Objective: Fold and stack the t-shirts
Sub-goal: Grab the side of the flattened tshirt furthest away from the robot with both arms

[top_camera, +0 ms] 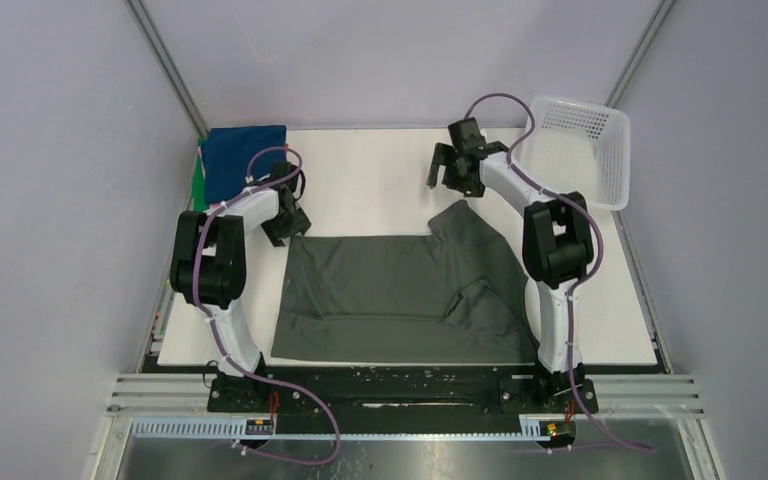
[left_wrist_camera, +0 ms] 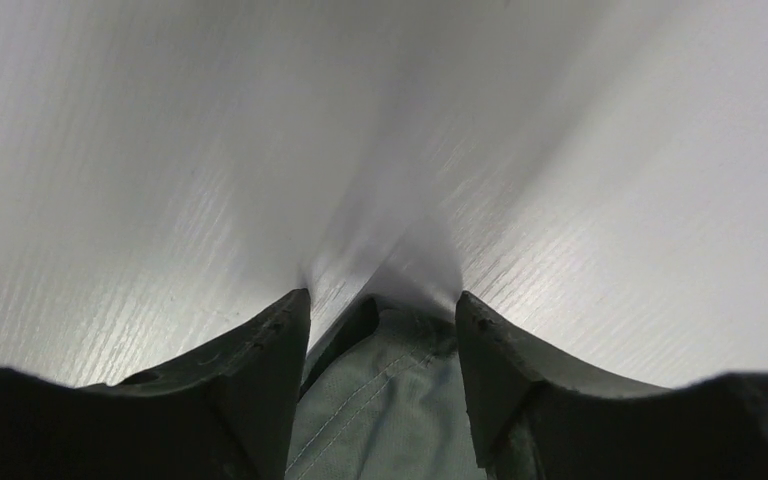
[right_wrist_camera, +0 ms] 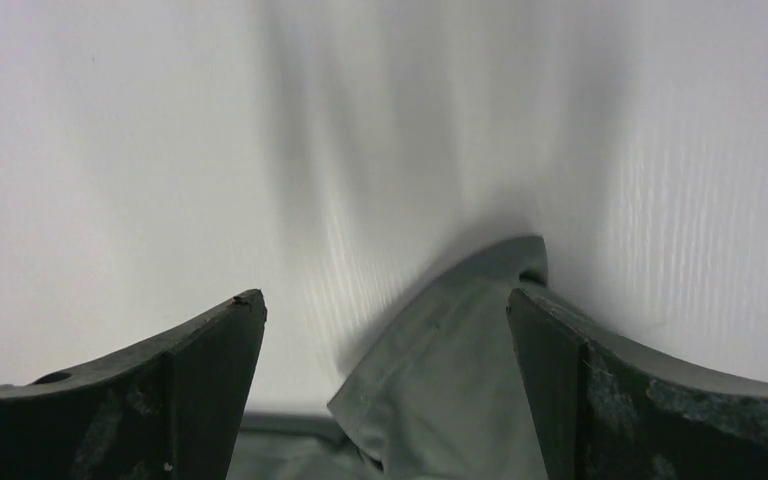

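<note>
While the grey-green t-shirt [top_camera: 390, 290] is lying flat on the bench [top_camera: 380, 170], the left tool [left_wrist_camera: 380, 310] is sitting around its far left corner; nobody can tell if it is pinching yet. The right tool [right_wrist_camera: 385, 305] is hanging spread wide over the far right corner. Both likely need to pinch, lift and fold next. The white basket [top_camera: 600, 150] is looking empty. A folded blue t-shirt [top_camera: 243, 155] is sitting far left.

White mesh basket [top_camera: 575, 140] at far right corner of white table [top_camera: 380, 170]; pale lilac walls [top_camera: 50, 200], metal frame rails [top_camera: 640, 392]
</note>
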